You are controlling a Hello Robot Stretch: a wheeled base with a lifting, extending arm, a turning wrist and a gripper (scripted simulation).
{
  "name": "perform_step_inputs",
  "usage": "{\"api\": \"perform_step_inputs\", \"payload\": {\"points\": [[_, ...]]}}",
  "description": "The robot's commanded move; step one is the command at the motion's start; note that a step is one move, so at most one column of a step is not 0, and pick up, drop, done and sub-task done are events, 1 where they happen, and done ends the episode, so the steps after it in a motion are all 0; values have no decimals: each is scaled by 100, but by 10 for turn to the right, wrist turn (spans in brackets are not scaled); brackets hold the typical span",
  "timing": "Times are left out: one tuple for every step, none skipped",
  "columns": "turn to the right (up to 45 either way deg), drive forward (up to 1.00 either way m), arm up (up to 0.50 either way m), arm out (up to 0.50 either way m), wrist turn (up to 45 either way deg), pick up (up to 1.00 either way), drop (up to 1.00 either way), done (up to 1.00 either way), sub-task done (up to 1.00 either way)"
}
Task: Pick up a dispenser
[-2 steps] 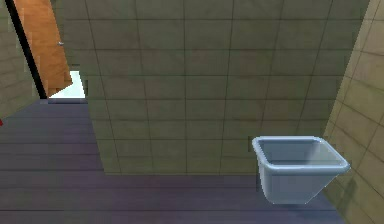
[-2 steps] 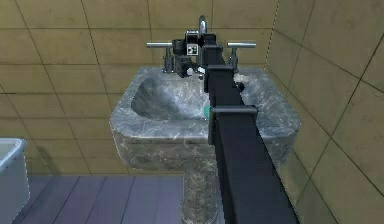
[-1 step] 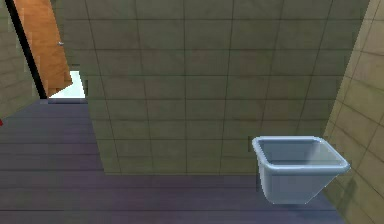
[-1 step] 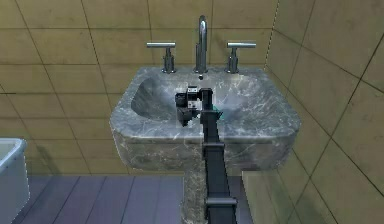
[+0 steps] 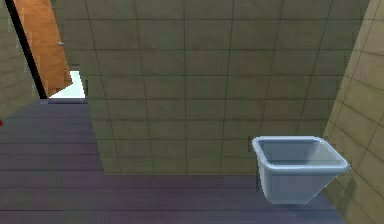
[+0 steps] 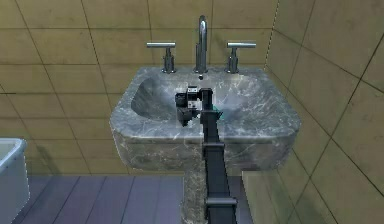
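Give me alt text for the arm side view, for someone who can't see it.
A dark square arm rises from the bottom edge, its end effector against the bowl of a grey marbled stone sink on a tan tiled wall. A chrome faucet with two handles stands at the sink's back rim; a pale blue-grey bin shows at lower left.

A grey marble sink (image 6: pixel 150 125) is fixed to the tan tiled wall (image 6: pixel 60 60), a faucet (image 6: pixel 201 40) at its back, a pale bin (image 6: pixel 8 178) beside it.

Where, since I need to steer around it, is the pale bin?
The pale bin sits at the forward view's lower right, on the dark floor in the corner of the tiled walls.
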Motion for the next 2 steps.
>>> {"api": "perform_step_inputs", "payload": {"points": [[0, 0, 10, 0, 0, 0, 0, 0, 0], [0, 0, 0, 0, 0, 0, 0, 100, 0]]}}
